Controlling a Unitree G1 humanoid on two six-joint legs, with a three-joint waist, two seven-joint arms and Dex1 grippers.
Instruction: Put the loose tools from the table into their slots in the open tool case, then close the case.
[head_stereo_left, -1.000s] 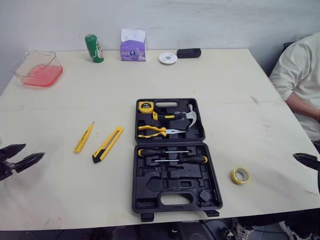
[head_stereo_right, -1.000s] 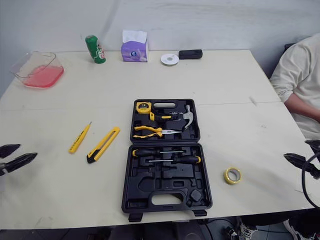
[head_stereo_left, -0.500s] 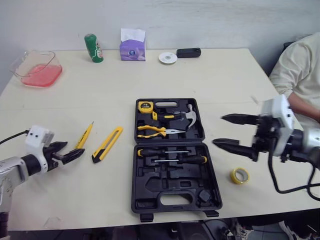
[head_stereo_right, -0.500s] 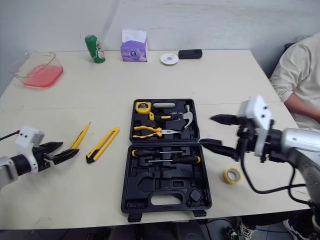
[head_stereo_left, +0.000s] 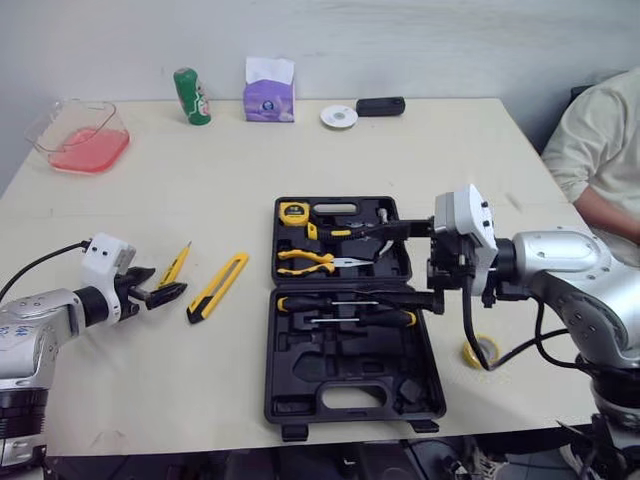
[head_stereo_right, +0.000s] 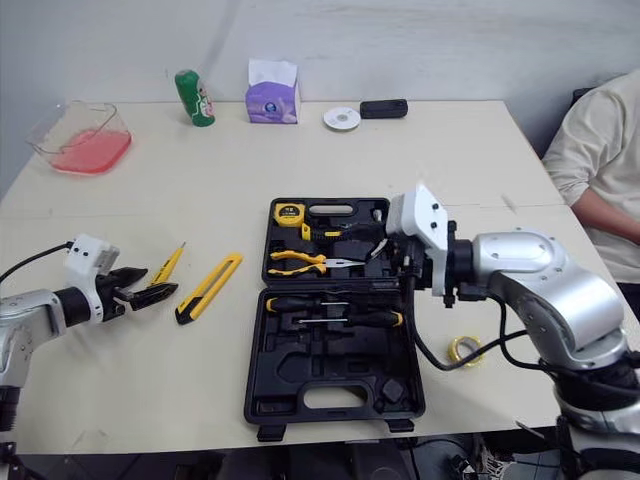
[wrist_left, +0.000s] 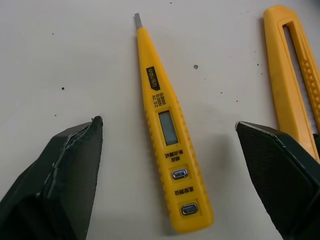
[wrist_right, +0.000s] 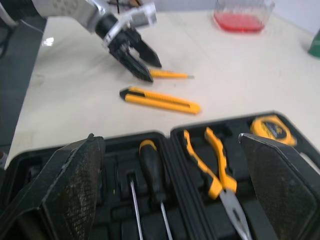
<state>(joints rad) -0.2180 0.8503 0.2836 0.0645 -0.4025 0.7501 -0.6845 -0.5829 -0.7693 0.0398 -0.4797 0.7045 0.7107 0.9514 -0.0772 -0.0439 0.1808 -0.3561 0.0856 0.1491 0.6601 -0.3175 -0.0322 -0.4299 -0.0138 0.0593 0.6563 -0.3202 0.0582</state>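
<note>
The black tool case (head_stereo_left: 350, 345) lies open mid-table, holding a tape measure, hammer, pliers (wrist_right: 215, 170) and two screwdrivers (wrist_right: 152, 170). Left of it lie a yellow tester pen (head_stereo_left: 175, 265) and a yellow utility knife (head_stereo_left: 217, 286). A yellow tape roll (head_stereo_left: 481, 351) sits to the case's right. My left gripper (head_stereo_left: 165, 283) is open, its fingers on either side of the pen's (wrist_left: 167, 130) near end, not touching it. My right gripper (head_stereo_left: 385, 262) is open and hovers over the case's right half, holding nothing.
Along the far edge stand a clear container of red liquid (head_stereo_left: 80, 135), a green can (head_stereo_left: 190, 95), a purple tissue box (head_stereo_left: 270, 90), a white disc (head_stereo_left: 340, 116) and a black object (head_stereo_left: 380, 105). A person's sleeve (head_stereo_left: 600, 150) is at the right edge.
Both arms have come in from the table's sides. The left gripper moved right to the tester pen. The right gripper moved left from beside the case to above it.
</note>
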